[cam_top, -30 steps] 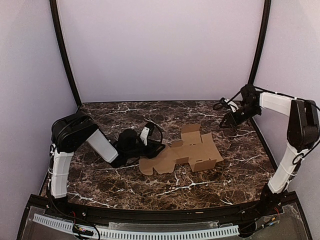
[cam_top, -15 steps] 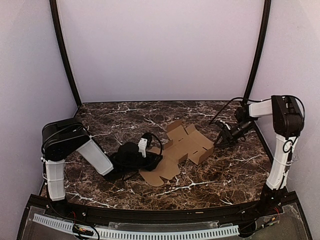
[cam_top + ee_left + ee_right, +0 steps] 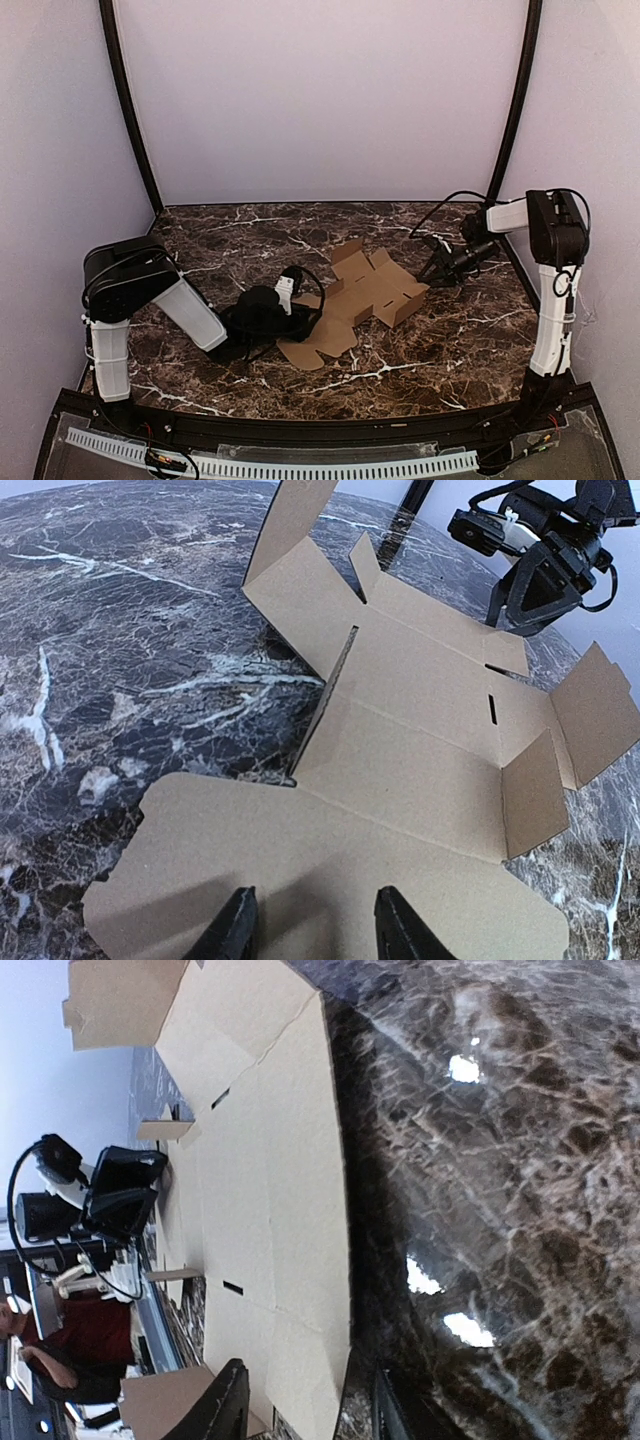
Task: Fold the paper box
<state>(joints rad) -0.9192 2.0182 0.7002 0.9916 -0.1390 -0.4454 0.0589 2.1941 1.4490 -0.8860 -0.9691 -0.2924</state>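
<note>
Your paper box (image 3: 372, 290) lies as an unfolded die-cut sheet in the middle of the marble desk (image 3: 450, 350); a few of its flaps tilt up, and its rounded tabs point toward the near left. Your left gripper (image 3: 312, 932) sits low over that tabbed end; its jaws are parted, both fingertips above the cardboard with nothing pinched between them. Your right gripper (image 3: 305, 1415) is at the sheet's far right edge, jaws also parted; one fingertip (image 3: 225, 1400) hangs over the cardboard, the other over bare marble; the edge runs between them, not clamped.
</note>
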